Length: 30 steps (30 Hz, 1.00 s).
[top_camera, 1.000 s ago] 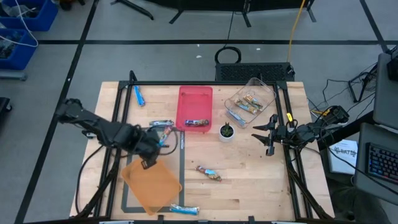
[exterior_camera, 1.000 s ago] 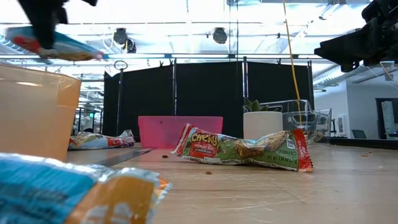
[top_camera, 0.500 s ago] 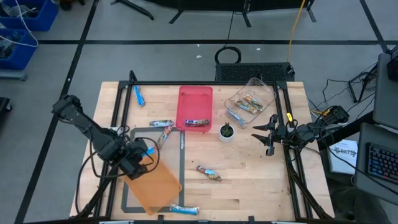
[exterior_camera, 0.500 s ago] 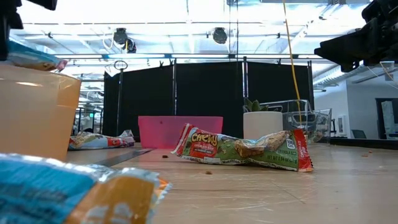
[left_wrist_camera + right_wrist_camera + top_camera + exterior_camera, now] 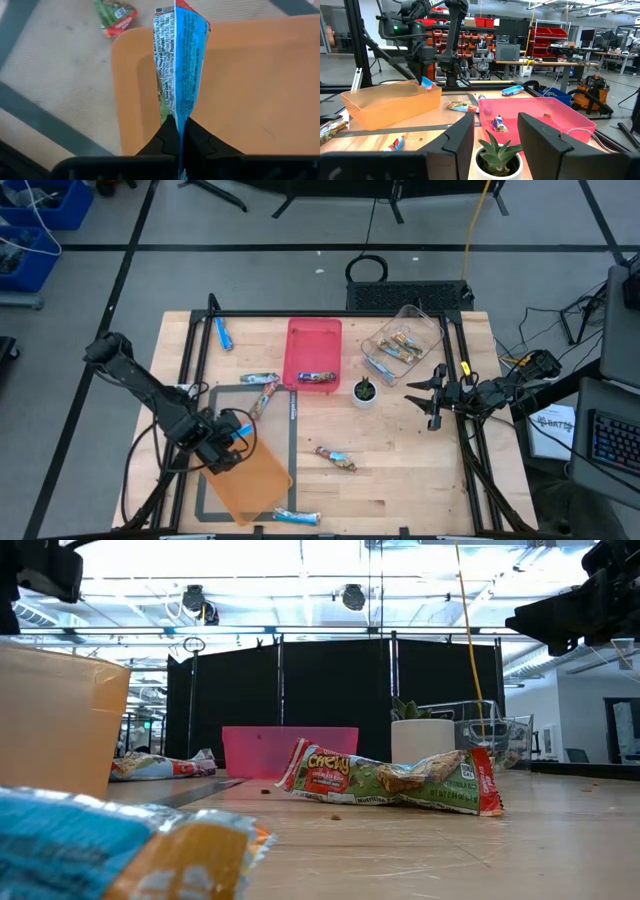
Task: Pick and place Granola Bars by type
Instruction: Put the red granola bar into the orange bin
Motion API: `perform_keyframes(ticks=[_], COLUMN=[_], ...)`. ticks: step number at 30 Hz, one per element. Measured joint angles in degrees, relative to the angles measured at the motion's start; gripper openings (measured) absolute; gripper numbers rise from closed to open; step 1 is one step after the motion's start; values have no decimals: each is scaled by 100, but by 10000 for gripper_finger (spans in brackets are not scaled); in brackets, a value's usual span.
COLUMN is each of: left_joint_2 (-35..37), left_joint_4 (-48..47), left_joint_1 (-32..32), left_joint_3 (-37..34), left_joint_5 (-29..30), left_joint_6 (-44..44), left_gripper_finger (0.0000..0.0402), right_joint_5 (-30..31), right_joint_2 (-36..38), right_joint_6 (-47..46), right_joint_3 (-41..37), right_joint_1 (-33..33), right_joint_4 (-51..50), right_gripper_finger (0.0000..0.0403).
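Sorting partly done, judged from how things lie. Held over the orange tray (image 5: 248,478), near the table's front-left corner: a blue-wrapped granola bar (image 5: 181,65), pinched by its end in the left gripper (image 5: 232,438), fingers closed tight on the wrapper. Bar hanging above the tray's floor, not yet let go; nothing else visible inside that tray.

Already placed: one bar with a dark multicolour wrapper (image 5: 319,377) lying in the pink tray (image 5: 312,330) by its front wall, at the table's back-middle. Several tan and gold bars (image 5: 404,345) inside the clear bin (image 5: 421,317) at the back-right corner.

Still loose on the wooden table (image 5: 420,470):
- a blue bar (image 5: 223,333) near the back-left corner
- a bar (image 5: 259,378) just beside the pink tray's left wall
- another bar (image 5: 264,396) just in front of that one
- a multicolour bar (image 5: 336,459) out in the middle, towards the front edge
- a blue bar (image 5: 297,517) at the front edge, just beside the orange tray

Small potted plant (image 5: 364,392) in a white cup beside the pink tray's front-right corner, no part of the sorting.

Right gripper (image 5: 430,395) waiting above the table's right side, fingers partly spread, holding nothing.

Probably about half finished: five loose bars left, plus the release of the one in hand.
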<state>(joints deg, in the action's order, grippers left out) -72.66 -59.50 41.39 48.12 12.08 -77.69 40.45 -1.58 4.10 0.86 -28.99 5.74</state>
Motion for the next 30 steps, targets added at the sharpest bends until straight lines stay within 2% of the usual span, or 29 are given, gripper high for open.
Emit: perform_keyframes(ticks=[11,30], left_joint_2=[0,0], left_joint_4=[712,1654], left_joint_1=[4,562], left_joint_3=[-562,-1419], left_joint_5=[46,-52], left_joint_6=[-198,-803], left_gripper_finger=[6,9], right_joint_5=[0,0], right_joint_2=[-1,-1], right_joint_6=[0,0], right_joint_3=[-1,-2], right_joint_1=[0,-1], right_joint_4=[0,0], right_gripper_finger=[142,142])
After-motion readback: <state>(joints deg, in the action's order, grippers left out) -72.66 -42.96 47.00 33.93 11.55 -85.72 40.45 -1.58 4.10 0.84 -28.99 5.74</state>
